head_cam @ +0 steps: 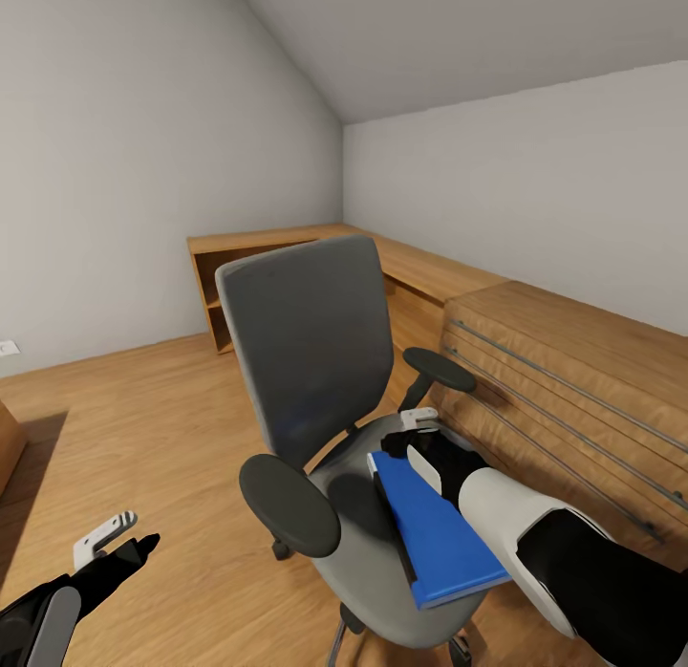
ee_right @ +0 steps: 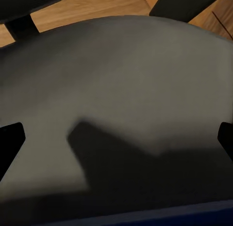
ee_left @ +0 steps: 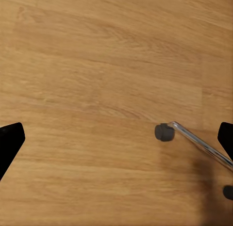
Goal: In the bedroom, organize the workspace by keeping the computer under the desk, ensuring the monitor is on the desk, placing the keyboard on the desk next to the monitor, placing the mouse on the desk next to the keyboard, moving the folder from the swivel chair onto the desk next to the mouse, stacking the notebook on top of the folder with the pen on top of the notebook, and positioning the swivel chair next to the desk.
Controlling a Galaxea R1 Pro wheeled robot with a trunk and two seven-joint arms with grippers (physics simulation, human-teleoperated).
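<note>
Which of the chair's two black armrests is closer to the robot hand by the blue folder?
The far armrest, beside the wooden drawer chest. The right gripper sits just below it over the blue folder; the other armrest is across the seat.

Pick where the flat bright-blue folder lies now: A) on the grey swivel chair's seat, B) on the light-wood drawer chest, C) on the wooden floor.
A: the flat bright-blue folder rests on the seat of the grey swivel chair, under the right end effector.
</note>
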